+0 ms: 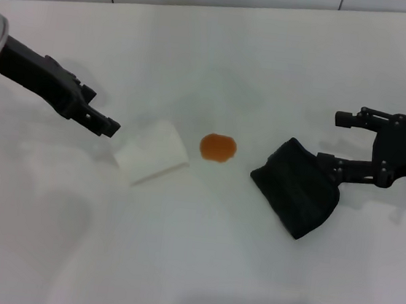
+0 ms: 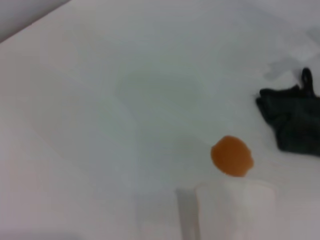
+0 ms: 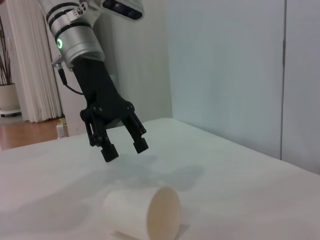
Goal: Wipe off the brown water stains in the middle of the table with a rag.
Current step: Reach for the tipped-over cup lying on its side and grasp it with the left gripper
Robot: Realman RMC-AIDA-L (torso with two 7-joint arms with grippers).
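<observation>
The right gripper (image 1: pixel 338 142) stood spread, one finger hovering above the black rag (image 1: pixel 296 186), not clamping it. The brown stain (image 1: pixel 218 148) sat mid-counter (image 1: pixel 190 268) between rag and tipped paper cup (image 1: pixel 152 151). The left gripper (image 1: pixel 109 125), spread, hovered by the cup; a loose grasp could drop the rag or smear liquid cupward.

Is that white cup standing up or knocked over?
Knocked over. The cup lies on its side on the table, open end facing the right wrist camera, below the left tool.
</observation>
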